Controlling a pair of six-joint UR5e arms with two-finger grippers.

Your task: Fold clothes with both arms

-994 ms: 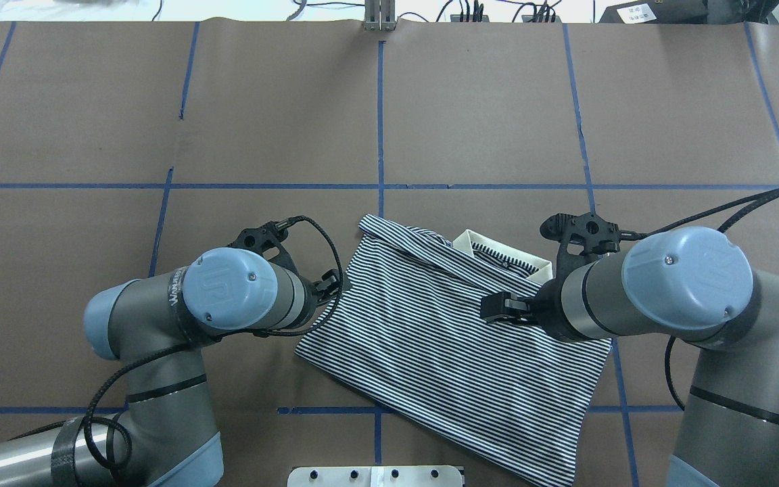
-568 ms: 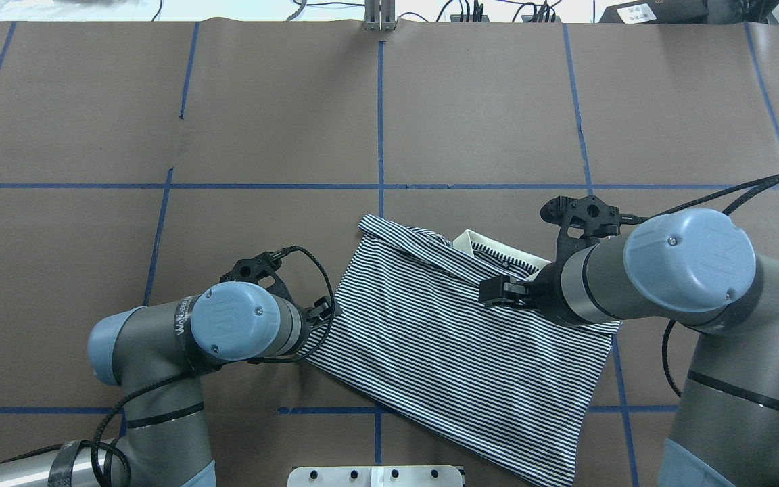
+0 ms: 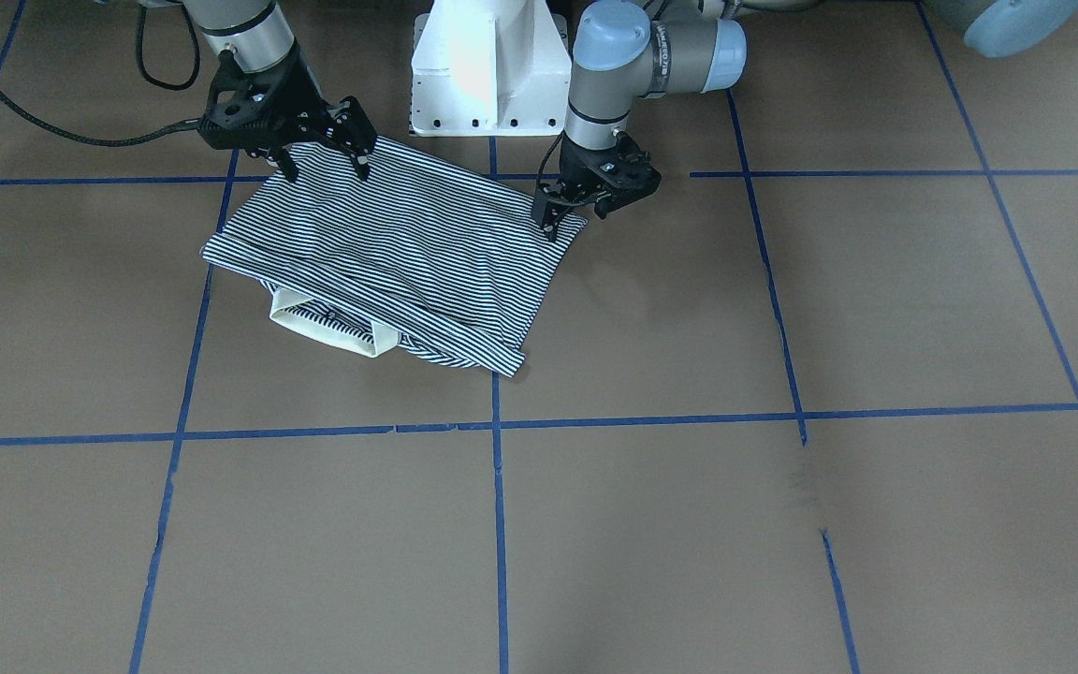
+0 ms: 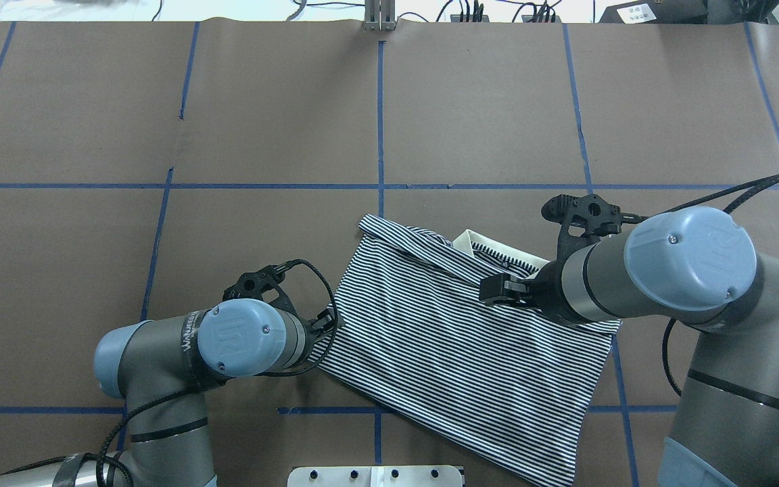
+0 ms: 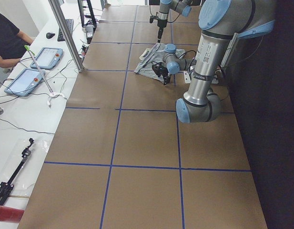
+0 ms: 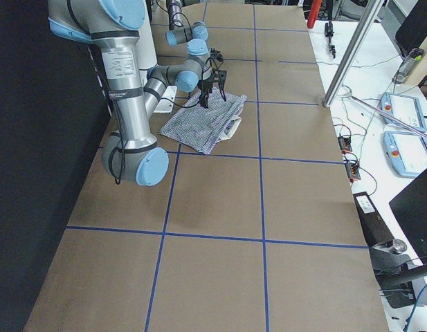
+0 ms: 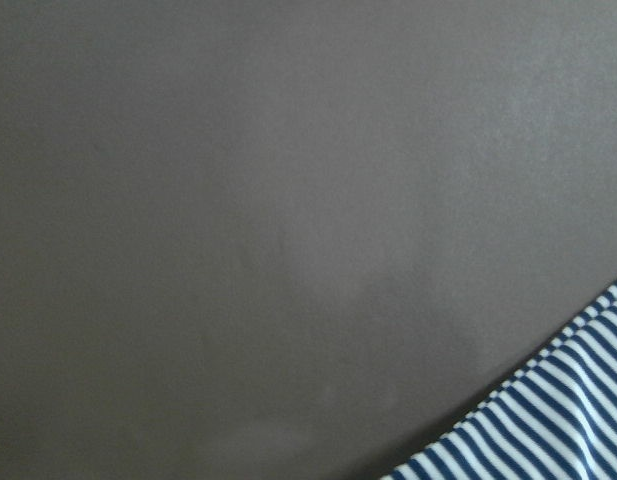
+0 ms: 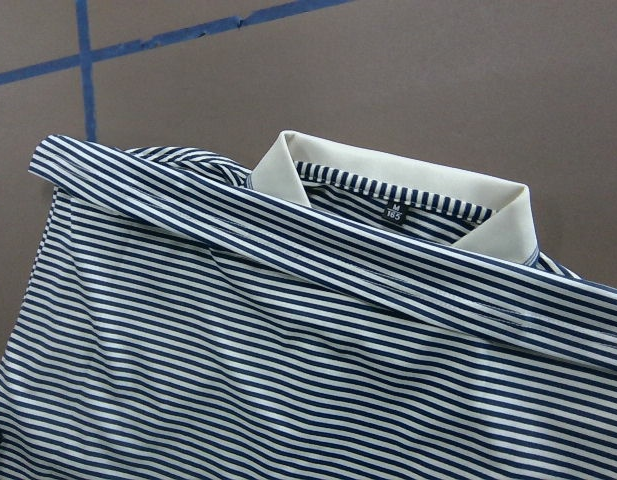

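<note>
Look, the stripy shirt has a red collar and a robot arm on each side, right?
Not quite. The collar is cream, not red; the right wrist view shows it. The stripy shirt does have the left arm and right arm at its sides.

Polo shirt (image 4: 457, 338): soft knit cloth, matt, lightly creased.
Collar (image 8: 488, 215): plain cream cloth, smooth, stiffer-looking.
Table cover (image 3: 782, 524): brown paper, matt, faintly wrinkled, with blue tape lines (image 3: 651, 421).
Left arm (image 4: 159, 338), right arm (image 4: 721, 406): satin grey metal tubes with smooth light blue plastic caps (image 4: 690, 257).
Pedestal (image 3: 492, 84): white, glossy.
</note>
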